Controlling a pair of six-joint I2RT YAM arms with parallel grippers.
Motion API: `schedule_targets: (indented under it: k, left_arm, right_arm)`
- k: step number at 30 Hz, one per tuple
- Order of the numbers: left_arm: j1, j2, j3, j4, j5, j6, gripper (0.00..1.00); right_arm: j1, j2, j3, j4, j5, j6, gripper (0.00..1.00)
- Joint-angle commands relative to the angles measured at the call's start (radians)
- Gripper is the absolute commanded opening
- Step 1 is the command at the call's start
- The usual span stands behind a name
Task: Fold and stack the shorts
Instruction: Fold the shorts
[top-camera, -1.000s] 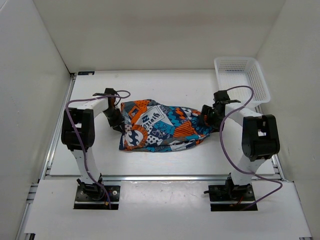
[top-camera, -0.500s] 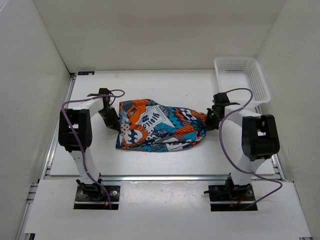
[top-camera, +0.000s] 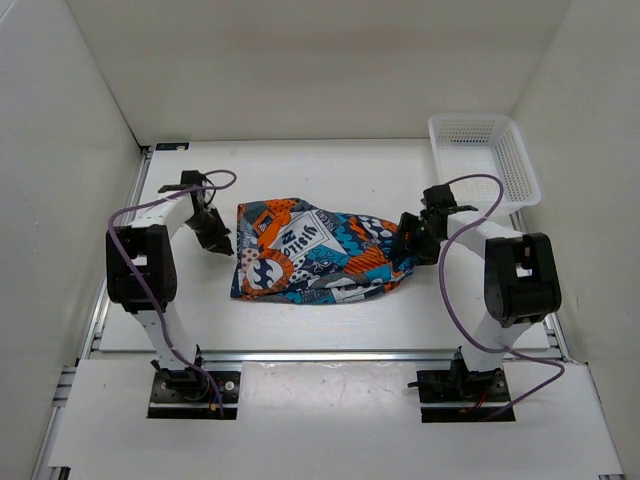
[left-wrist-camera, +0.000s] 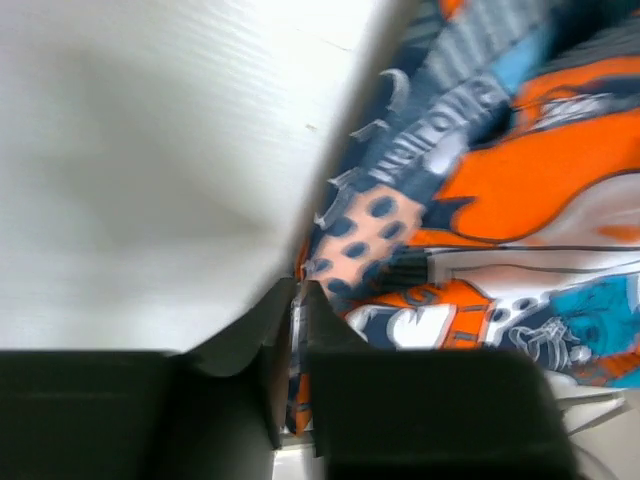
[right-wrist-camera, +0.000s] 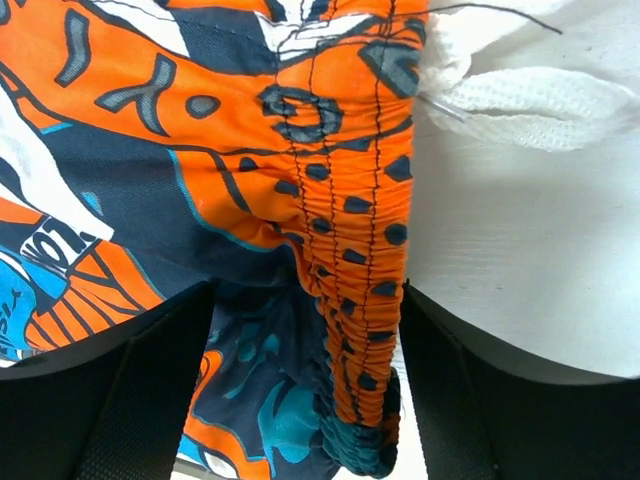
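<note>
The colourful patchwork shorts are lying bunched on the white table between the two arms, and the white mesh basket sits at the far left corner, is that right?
Not quite. The white plastic mesh basket sits at the far right corner, not the left, as the top external view shows. The rest holds: the patchwork-print fabric shorts lie bunched on the white table between the two arms.

Robotics lab, clearly: a test cell, not a home. Boxed in by plain white panels (top-camera: 300, 60) on three sides. White table (top-camera: 330, 170) edged with bare metal rails (top-camera: 320, 355). One robot arm (top-camera: 135, 270) left, another (top-camera: 520, 275) right, bolted to black base plates (top-camera: 195, 392), with purple cables (top-camera: 445, 290) looping loose.
</note>
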Motion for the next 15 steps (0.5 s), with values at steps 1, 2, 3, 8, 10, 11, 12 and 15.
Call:
schedule_targets:
  k: [1,2,3,8,10,11,12,15]
  left_arm:
    - [0.013,0.076,0.005,0.008,0.014,0.004,0.16]
    - [0.013,0.090,-0.008,0.018,0.040,-0.005,0.10]
    - [0.013,0.099,-0.018,0.038,0.049,-0.005,0.10]
    - [0.003,0.119,-0.048,0.057,0.069,-0.023,0.10]
    - [-0.006,0.119,-0.060,0.075,0.089,-0.023,0.10]
    - [-0.020,0.119,-0.061,0.075,0.098,-0.023,0.10]
    - [-0.029,0.119,-0.071,0.075,0.098,-0.023,0.10]
    - [-0.072,0.119,-0.094,0.098,0.109,-0.051,0.10]
  right_arm:
    - [0.016,0.015,-0.050,-0.016,-0.016,0.013,0.77]
    - [0.016,0.025,-0.050,-0.016,-0.016,0.013,0.72]
    - [0.025,0.025,-0.050,-0.005,-0.016,0.023,0.68]
    - [0.025,0.043,-0.041,-0.005,0.027,0.042,0.21]
    - [0.025,0.043,-0.001,-0.037,0.055,0.042,0.12]
    - [0.025,0.029,0.011,-0.051,0.087,0.031,0.05]
    - [0.025,0.029,0.025,-0.065,0.107,0.031,0.02]
    - [0.034,-0.027,0.082,-0.126,0.170,0.017,0.01]
